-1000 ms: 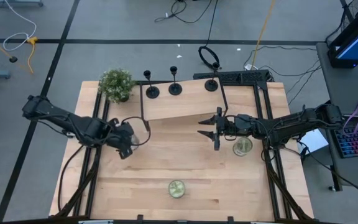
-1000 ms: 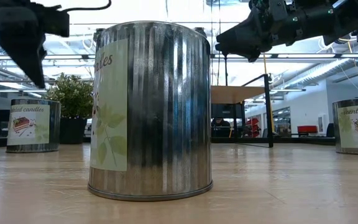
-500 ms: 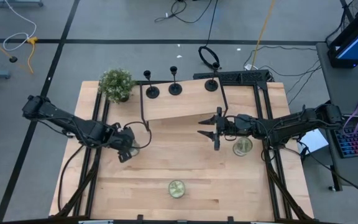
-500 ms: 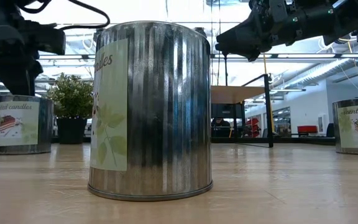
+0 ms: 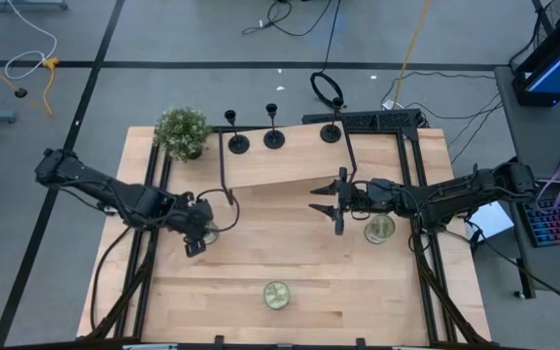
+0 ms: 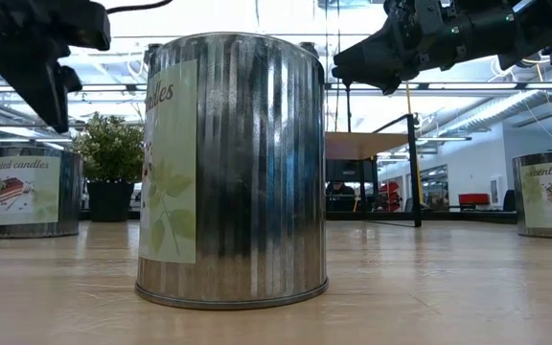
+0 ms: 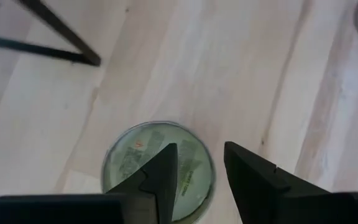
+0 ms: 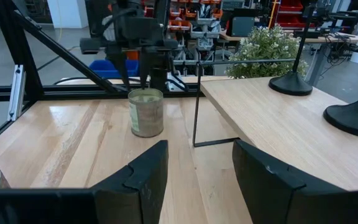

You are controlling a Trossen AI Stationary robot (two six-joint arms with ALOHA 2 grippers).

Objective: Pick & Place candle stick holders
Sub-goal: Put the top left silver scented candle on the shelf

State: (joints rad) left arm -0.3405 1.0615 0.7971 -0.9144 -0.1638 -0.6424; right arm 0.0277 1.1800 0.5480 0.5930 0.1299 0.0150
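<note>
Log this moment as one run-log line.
left gripper: open, above candle tin | right gripper: open, idle mid-table | candle stick holders: three upright on raised shelf, untouched

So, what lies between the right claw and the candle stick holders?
Only bare wood of the raised shelf, where the candle stick holders stand, separates them from the right claw; the high view shows it.

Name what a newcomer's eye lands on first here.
A ribbed candle tin fills the low view, standing at the table's near edge. The left pincer hangs open above a second tin on the table's left; three candle stick holders line the raised shelf at the back.
</note>
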